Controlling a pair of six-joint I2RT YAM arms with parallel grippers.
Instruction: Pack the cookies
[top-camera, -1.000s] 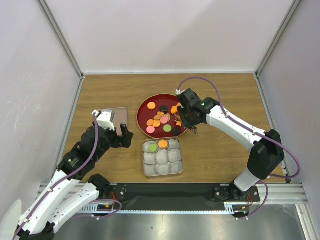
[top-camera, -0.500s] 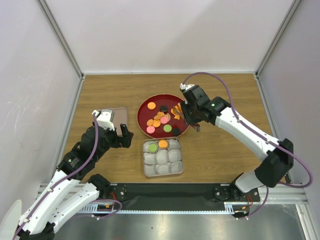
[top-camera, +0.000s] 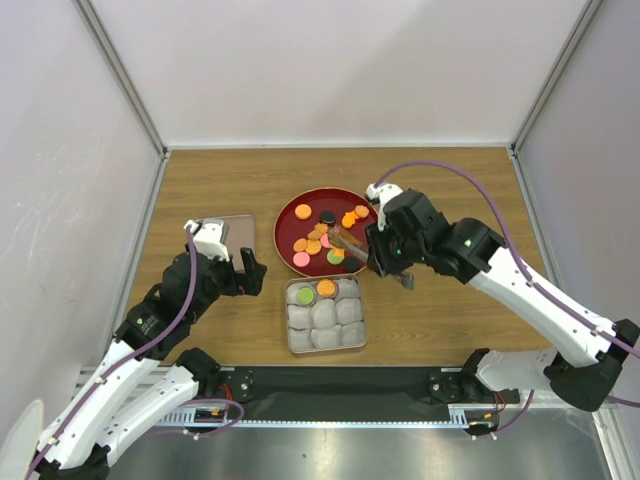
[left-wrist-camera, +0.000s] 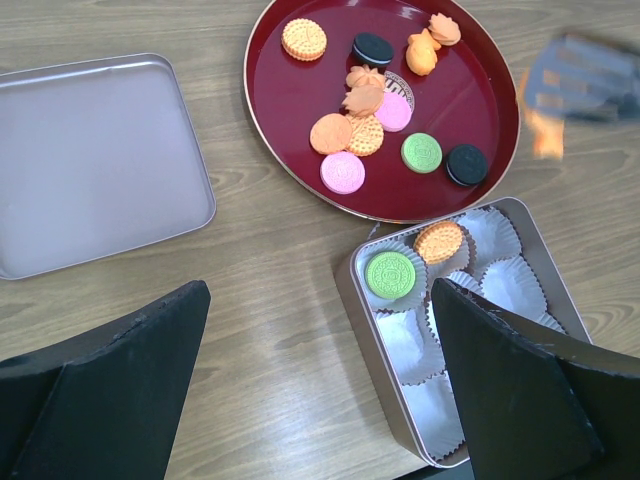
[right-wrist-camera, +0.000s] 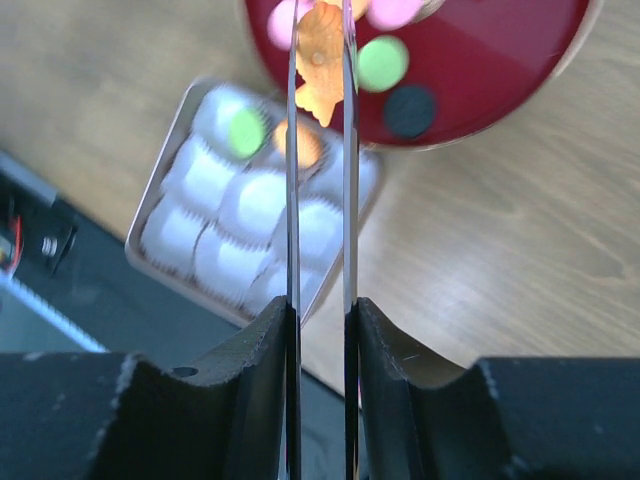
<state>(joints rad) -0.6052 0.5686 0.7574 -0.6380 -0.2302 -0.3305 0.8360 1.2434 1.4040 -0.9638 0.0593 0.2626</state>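
The right hand (right-wrist-camera: 320, 25) is clenched on 1 orange fish-shaped cookie (right-wrist-camera: 320, 62), held above the red plate's (top-camera: 283, 215) near edge. This looks like the transfer step. Next, it should centre over 1 vacant paper cup (top-camera: 347, 290) in the square tin (top-camera: 290, 345) and release. The left hand (left-wrist-camera: 320, 400) hangs released.

Overhead and both close wrist views share the tin (top-camera: 288, 330).
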